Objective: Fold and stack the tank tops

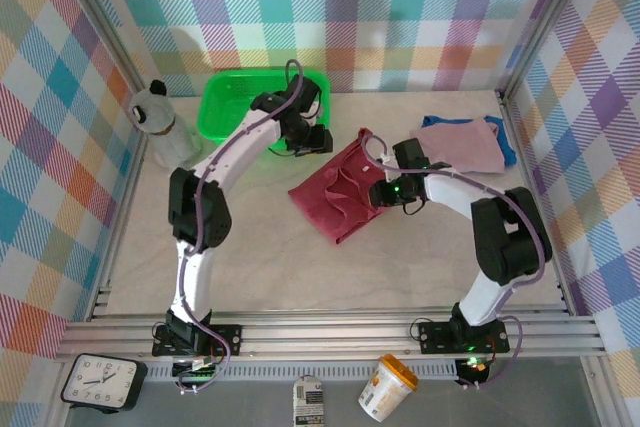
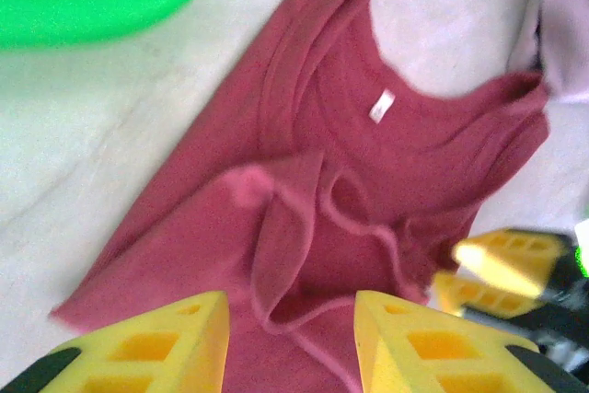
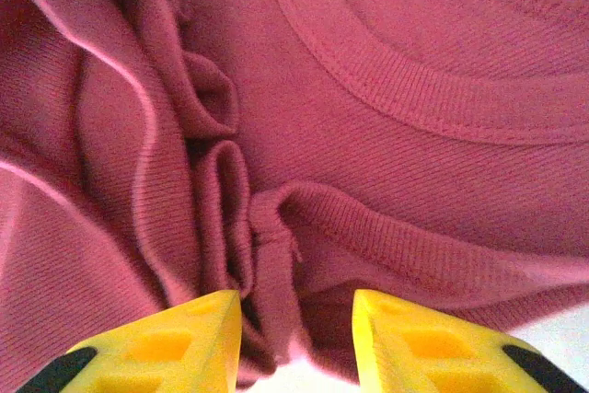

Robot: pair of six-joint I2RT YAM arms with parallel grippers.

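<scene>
One dark red top (image 1: pixel 335 197) (rumpled), green basket (image 1: pixel 228 107) behind, bottle (image 1: pixel 160 127) left

Lab test cell: aluminium frame (image 1: pixel 330 332), plaid cloth walls (image 1: pixel 400 7).

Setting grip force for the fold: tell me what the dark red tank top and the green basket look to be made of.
Dark red tank top: soft knit fabric, probably cotton jersey, matte. The signs are its fine diagonal ribbing, stitched neckline band and limp folds.
Green basket: rigid moulded plastic, slightly glossy. The signs are its smooth, bright surface and a faint perforated pattern.
</scene>
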